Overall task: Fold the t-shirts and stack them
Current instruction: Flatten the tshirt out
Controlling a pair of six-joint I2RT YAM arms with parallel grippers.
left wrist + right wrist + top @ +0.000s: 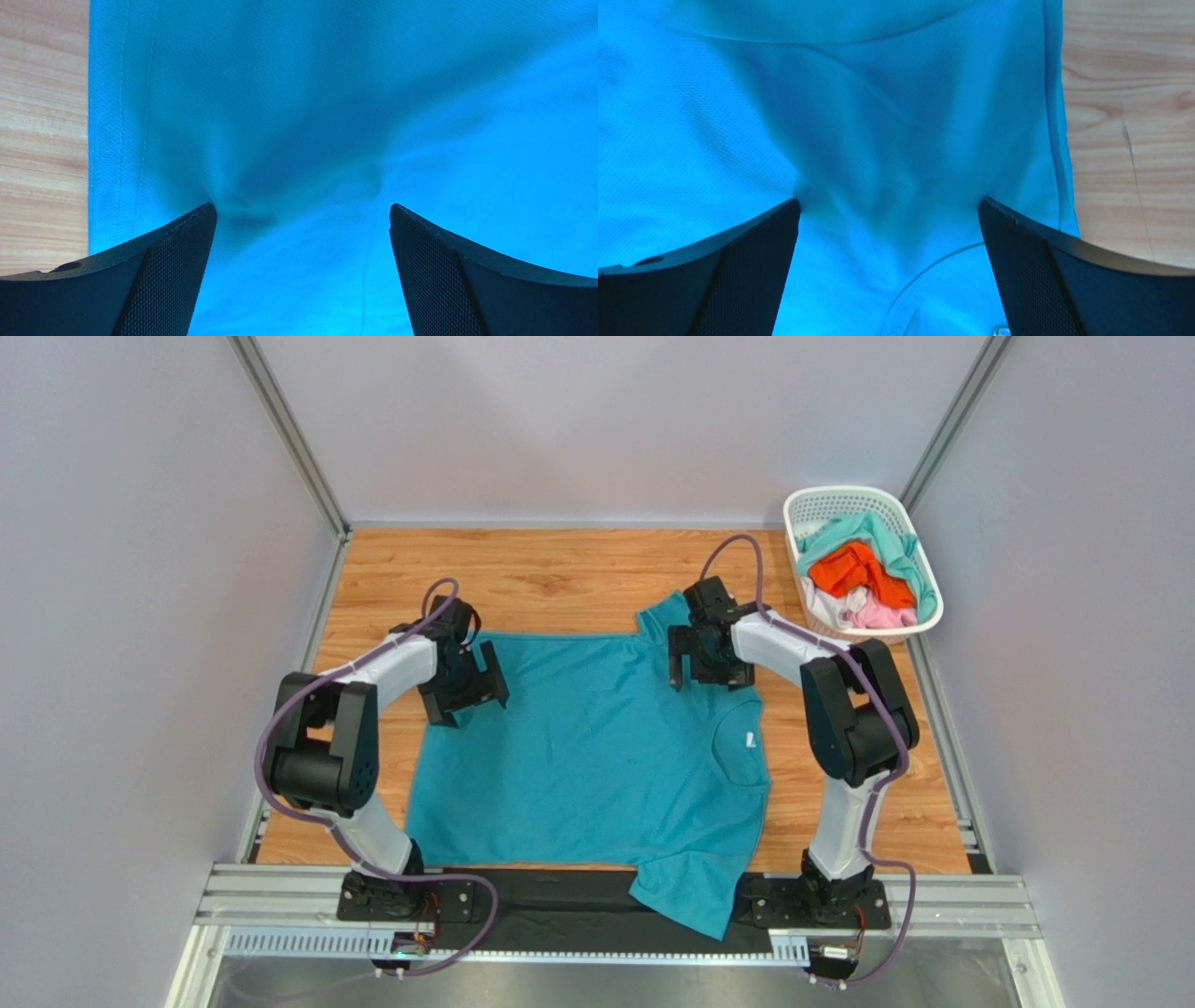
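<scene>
Hanging over the near edge of the table (561, 567), one sleeve (687, 889) of the teal shirt (589, 756) droops onto the black rail. The rest lies spread flat on the wood, with the neck label (751, 739) toward the right. At the shirt's far edge, the left claw (470, 693) sits over the hem corner and the right claw (697, 672) over the far shoulder. Both are spread wide and grasp nothing.

This looks like straightening before the first fold. The next move calls for both claws to press on the shirt together, then slide it toward the far side, fully onto the table.

Only the wrist views show the cloth puckering between the fingers (175, 259). Only the overhead view shows the other shirts (849, 567) waiting in the basket (842, 493) at the far right.
</scene>
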